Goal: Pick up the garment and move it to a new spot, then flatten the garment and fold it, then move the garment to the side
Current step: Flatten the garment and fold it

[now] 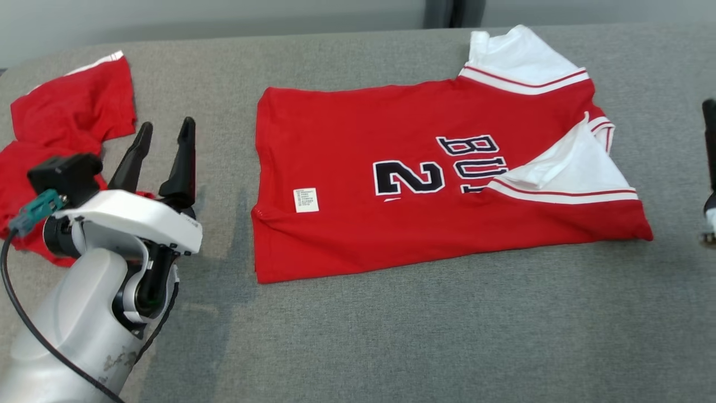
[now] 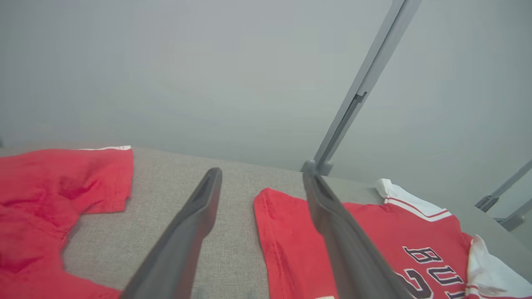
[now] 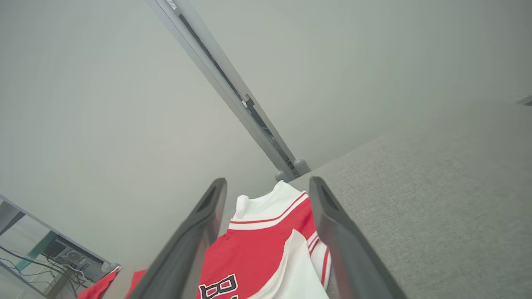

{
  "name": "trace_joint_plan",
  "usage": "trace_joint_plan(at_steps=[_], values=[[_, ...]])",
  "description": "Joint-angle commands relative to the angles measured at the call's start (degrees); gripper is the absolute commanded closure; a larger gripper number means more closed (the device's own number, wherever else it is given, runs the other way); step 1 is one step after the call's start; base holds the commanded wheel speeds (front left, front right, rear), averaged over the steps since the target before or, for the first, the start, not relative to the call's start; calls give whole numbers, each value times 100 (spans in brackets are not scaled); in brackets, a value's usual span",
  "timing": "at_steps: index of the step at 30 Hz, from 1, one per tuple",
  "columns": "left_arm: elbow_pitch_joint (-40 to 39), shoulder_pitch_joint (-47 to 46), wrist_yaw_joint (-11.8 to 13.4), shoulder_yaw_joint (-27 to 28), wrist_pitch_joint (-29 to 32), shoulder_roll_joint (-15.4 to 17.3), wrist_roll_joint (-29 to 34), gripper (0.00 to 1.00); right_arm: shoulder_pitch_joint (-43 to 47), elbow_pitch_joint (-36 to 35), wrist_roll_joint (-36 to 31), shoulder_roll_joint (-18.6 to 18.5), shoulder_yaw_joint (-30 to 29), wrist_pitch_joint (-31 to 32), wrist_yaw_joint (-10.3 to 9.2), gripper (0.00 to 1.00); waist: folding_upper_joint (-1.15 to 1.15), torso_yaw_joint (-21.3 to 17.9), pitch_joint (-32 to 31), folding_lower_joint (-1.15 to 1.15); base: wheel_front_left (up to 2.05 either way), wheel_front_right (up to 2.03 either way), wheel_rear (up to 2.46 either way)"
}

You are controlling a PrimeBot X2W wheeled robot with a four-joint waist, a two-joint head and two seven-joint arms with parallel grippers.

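The garment (image 1: 425, 184), a red jersey with white sleeves and dark "2" and "BU" lettering, lies flat and folded in the middle of the grey padded surface (image 1: 391, 336). A small white label sits near its left hem. My left gripper (image 1: 168, 123) hovers open to the left of it, apart from the cloth and holding nothing. In the left wrist view the gripper (image 2: 262, 174) frames the jersey's hem (image 2: 282, 232). One dark finger (image 1: 709, 134) of my right gripper shows at the right edge. In the right wrist view that gripper (image 3: 267, 182) is open, with the jersey's white sleeve (image 3: 266, 207) beyond it.
A second red garment (image 1: 61, 129) with white trim lies crumpled at the far left, partly behind my left wrist. A grey wall and a metal post (image 2: 353, 104) rise behind the surface's back edge. Bare grey padding runs along the front and right.
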Motion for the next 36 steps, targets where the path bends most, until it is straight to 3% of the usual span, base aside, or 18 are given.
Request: trace_joint_plan(at_steps=[1, 4, 11, 17, 22, 29, 36], values=[[8, 79, 24, 59, -71, -3, 75, 0, 126, -20, -156, -24, 32, -134, 0, 0, 0, -82, -102, 0, 0, 0, 0], [-18, 424, 103, 396, -205, -183, 339, 0, 434, 1, -496, 184, 18, -696, 0, 0, 0, -194, -273, 0, 0, 0, 0], [-169, 1202, 5, 1114, -210, -811, 1147, 0, 893, 161, -1003, 476, 51, -1063, 0, 0, 0, -278, -412, 0, 0, 0, 0], [394, 1679, -175, 951, -211, -1184, 1440, 0, 1110, 218, -1206, 839, -35, -1150, 0, 0, 0, -377, -491, 0, 0, 0, 0], [903, 1757, -378, 724, 8, -1382, 1315, 0, 1173, 214, -1252, 976, -100, -1162, 0, 0, 0, -437, -492, 0, 0, 0, 0], [1509, 1578, -208, 696, 237, -1455, 1276, 0, 1131, 159, -1240, 970, -98, -1165, 0, 0, 0, -516, -468, 0, 0, 0, 0], [1853, 1543, -364, 591, 503, -1569, 1152, 0, 1126, 155, -1227, 956, -58, -1167, 0, 0, 0, -562, -463, 0, 0, 0, 0]])
